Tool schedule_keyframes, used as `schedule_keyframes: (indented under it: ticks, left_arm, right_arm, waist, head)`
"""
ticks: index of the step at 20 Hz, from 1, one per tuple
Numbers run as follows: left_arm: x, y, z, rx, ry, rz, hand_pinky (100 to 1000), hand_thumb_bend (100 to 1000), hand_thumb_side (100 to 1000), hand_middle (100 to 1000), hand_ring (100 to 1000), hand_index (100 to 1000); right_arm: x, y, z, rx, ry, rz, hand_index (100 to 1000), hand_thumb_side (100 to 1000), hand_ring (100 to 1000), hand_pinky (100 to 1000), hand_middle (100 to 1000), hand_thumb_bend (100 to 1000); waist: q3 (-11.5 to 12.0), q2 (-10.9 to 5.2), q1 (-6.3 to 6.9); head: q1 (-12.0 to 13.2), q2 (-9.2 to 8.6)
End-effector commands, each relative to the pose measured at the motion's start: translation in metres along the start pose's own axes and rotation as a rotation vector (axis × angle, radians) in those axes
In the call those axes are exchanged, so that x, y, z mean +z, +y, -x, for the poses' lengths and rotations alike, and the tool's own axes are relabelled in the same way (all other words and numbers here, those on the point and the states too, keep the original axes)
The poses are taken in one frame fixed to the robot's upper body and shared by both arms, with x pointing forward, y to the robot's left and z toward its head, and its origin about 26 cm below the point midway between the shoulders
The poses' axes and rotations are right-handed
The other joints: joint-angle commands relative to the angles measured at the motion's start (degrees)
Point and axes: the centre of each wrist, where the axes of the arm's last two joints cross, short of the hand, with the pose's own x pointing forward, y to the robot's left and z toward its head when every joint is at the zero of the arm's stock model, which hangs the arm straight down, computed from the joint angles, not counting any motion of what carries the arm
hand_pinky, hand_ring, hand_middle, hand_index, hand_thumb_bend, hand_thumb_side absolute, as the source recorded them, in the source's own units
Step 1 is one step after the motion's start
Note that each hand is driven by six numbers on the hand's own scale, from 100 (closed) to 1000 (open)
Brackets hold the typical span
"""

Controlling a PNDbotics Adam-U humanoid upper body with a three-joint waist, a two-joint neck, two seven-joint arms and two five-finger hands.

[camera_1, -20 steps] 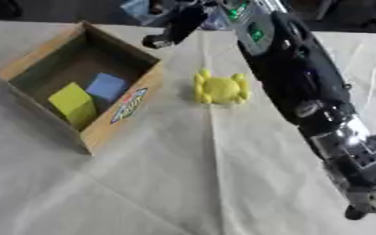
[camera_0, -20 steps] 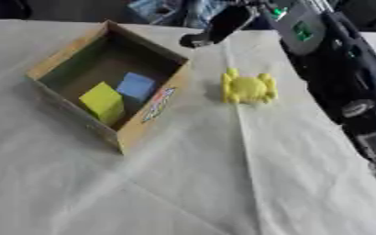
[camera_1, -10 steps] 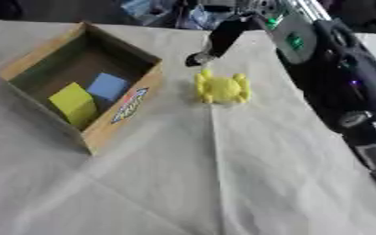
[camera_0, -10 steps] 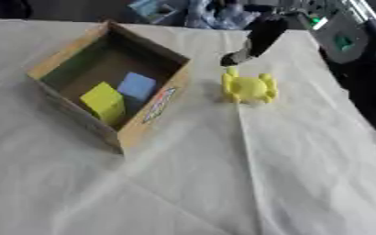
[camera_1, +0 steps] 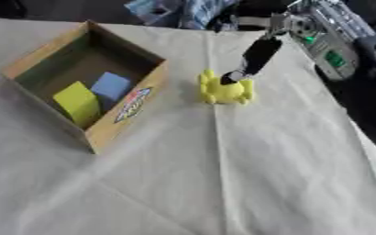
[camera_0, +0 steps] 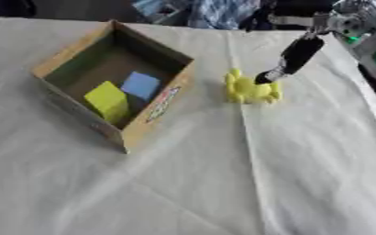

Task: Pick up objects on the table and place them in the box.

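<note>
The open brown cardboard box is sitting on the pale cloth-covered table, and everything else is best placed from it. Inside it a yellow-green block and a light blue block are lying side by side, just touching or nearly so. Just beyond the box's right wall, apart from it, a bright yellow lumpy toy with short stubby limbs is resting on the cloth; this is the one thing left outside.

The right hand is reaching in from the upper right, further from the box than the toy is. What shows of it is a dark, slender finger pointing down and leftward, its tip meeting the toy's middle or hanging just above it; contact cannot be settled from these views. The finger is looking straight rather than curled, and nothing is being held; whether a thumb is opposing it cannot be made out. The left hand is appearing in neither view.

The toy is lying below the fingertip, so the hand is arriving over about its middle rather than its far edge. The toy is squat, with no clear long axis, so the approach angle probably matters little. The right hand is the obvious one for the pick, which looks about to begin.
</note>
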Motion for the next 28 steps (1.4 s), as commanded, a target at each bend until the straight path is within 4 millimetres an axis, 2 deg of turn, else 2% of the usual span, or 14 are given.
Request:
schedule_keyframes:
  ticks: [1, 7, 8, 15, 28]
  left_arm:
    - [-0.006, 0.003, -0.005, -0.008, -0.036, 0.002, 613, 226, 938, 1000, 839, 666]
    - [-0.006, 0.003, -0.006, -0.006, -0.035, 0.002, 613, 225, 938, 1000, 839, 666]
    - [-0.006, 0.003, -0.006, -0.006, -0.035, 0.002, 613, 225, 938, 1000, 839, 666]
    - [-0.006, 0.002, -0.006, -0.003, -0.032, 0.003, 613, 225, 938, 1000, 839, 666]
    - [-0.005, 0.001, -0.005, 0.002, -0.026, 0.004, 612, 223, 941, 1000, 840, 666]
  right_arm:
    - [0.009, -0.005, 0.008, 0.035, 0.046, -0.011, 960, 466, 961, 980, 841, 596]
    - [0.003, 0.009, 0.010, 0.047, 0.074, -0.059, 954, 453, 972, 986, 854, 644]
    - [0.002, 0.011, 0.010, 0.052, 0.081, -0.061, 954, 462, 972, 986, 854, 627]
    - [-0.011, 0.021, 0.004, 0.102, 0.130, -0.055, 934, 411, 980, 988, 864, 691]
    - [-0.037, 0.047, 0.013, 0.071, 0.179, -0.124, 923, 431, 978, 983, 851, 641]
  waist:
    - [0.01, -0.98, 0.22]
    - [0.10, -0.93, 0.22]
    - [0.10, -0.94, 0.21]
    - [0.32, -0.92, 0.28]
    - [0.61, -0.76, 0.31]
  head:
    - [0.00, 0.19]
    - [-0.32, 0.00]
    - [-0.36, -0.01]
    - [-0.70, -0.27]
    - [-0.89, -0.07]
